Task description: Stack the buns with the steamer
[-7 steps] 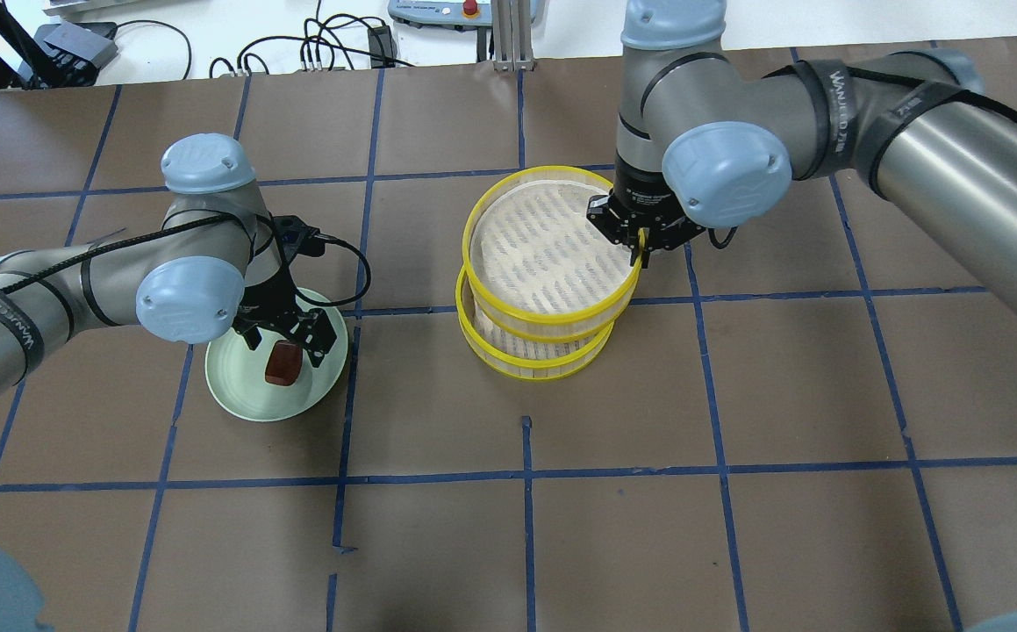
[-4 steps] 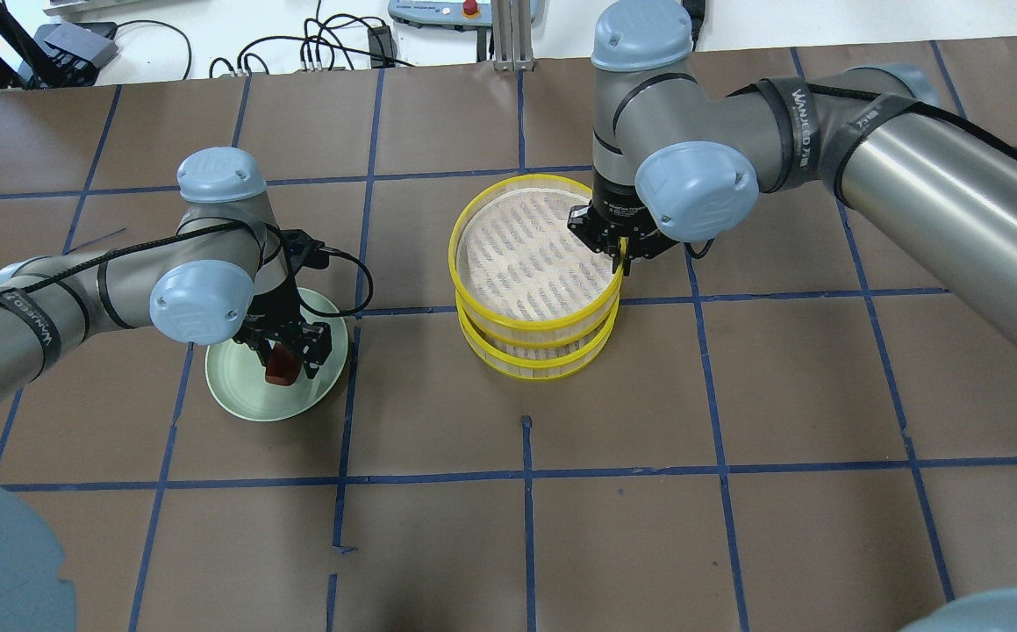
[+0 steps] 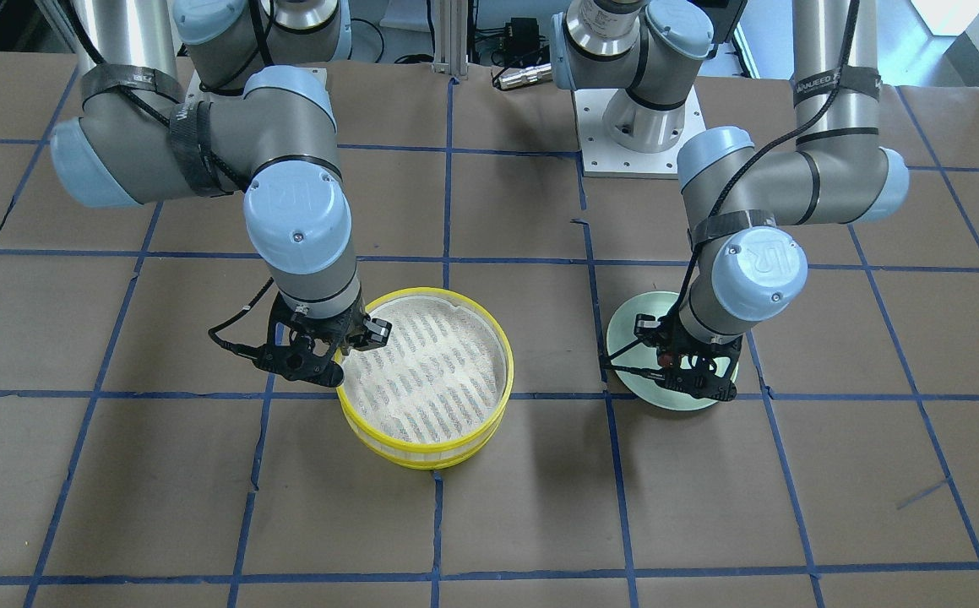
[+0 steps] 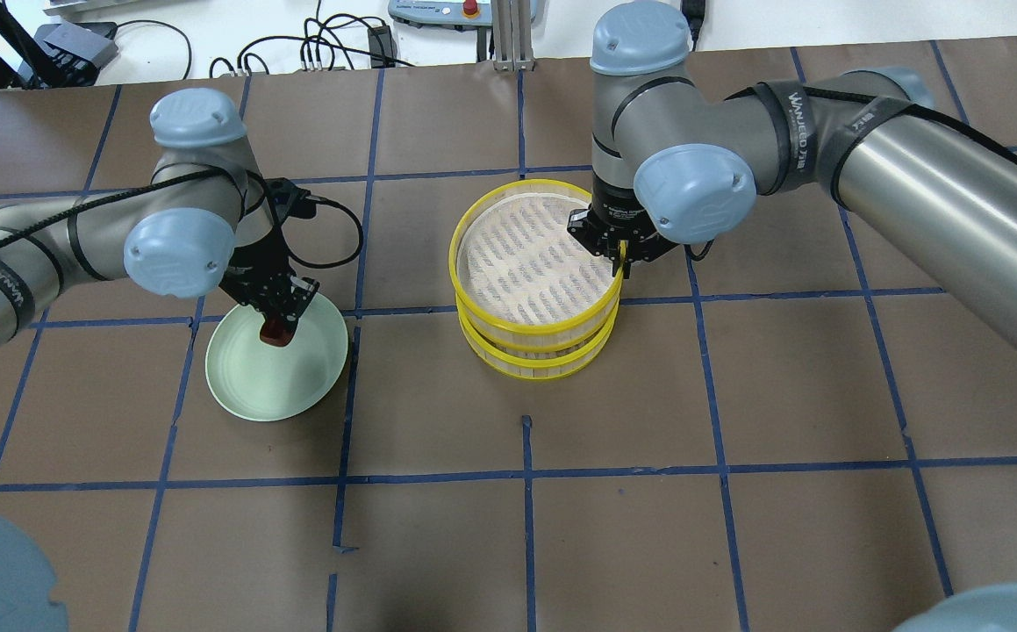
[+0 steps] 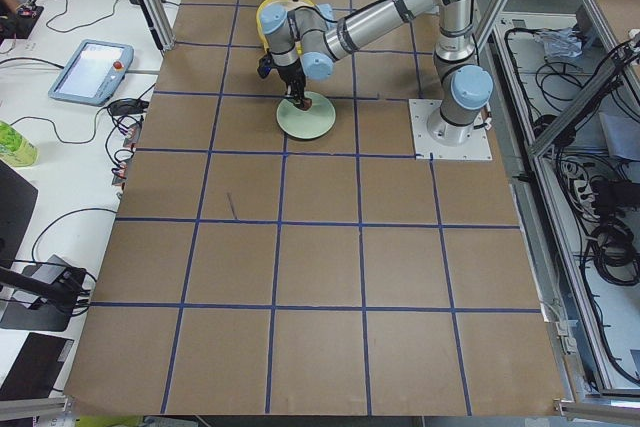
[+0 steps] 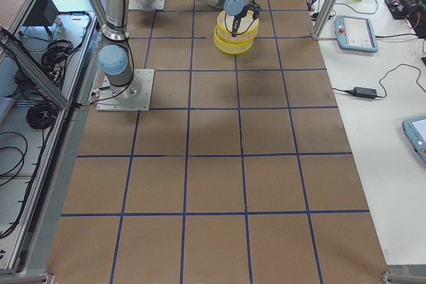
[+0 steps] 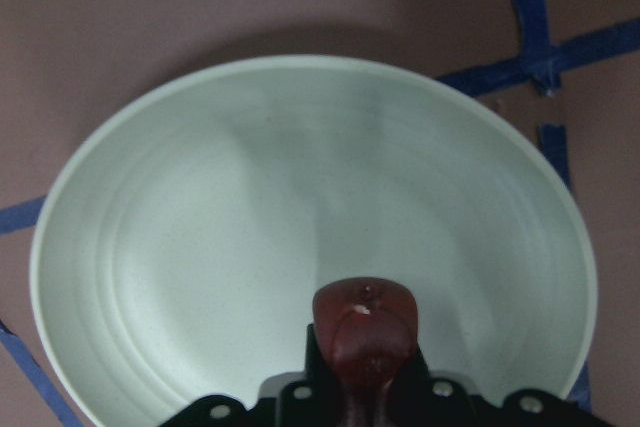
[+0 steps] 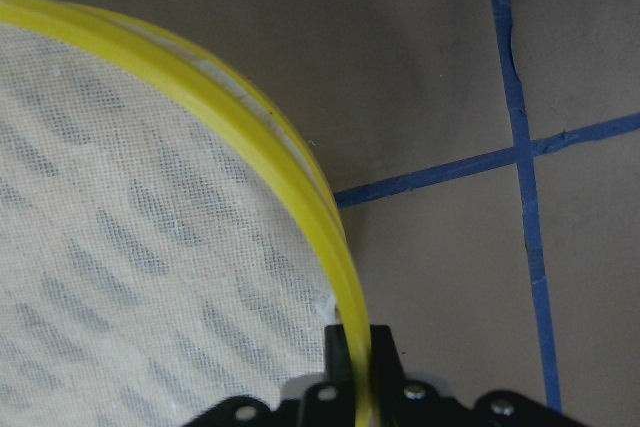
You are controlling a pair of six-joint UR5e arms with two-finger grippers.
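My left gripper [image 4: 277, 323] is shut on the dark reddish-brown bun [image 4: 275, 333] and holds it just above the far part of the pale green plate [image 4: 284, 386]. The left wrist view shows the bun [image 7: 364, 335] between the fingers, over the plate [image 7: 220, 237]. My right gripper [image 4: 620, 256] is shut on the right rim of the upper yellow steamer tray [image 4: 508, 254], which sits nearly square on the lower yellow tray [image 4: 521, 362]. The right wrist view shows the rim [image 8: 262, 132] pinched between the fingers. The white bun is hidden.
The plate [image 3: 631, 336] and steamer stack [image 3: 426, 380] stand about one grid square apart on the brown taped table. Cables and a pendant [image 4: 464, 10] lie beyond the far edge. Both arms reach over the table's middle rows.
My left gripper shut on the reddish-brown bun, lifted it and moved toward the plate's far side. My right gripper shifted the upper steamer tray left, more squarely over the lower one.
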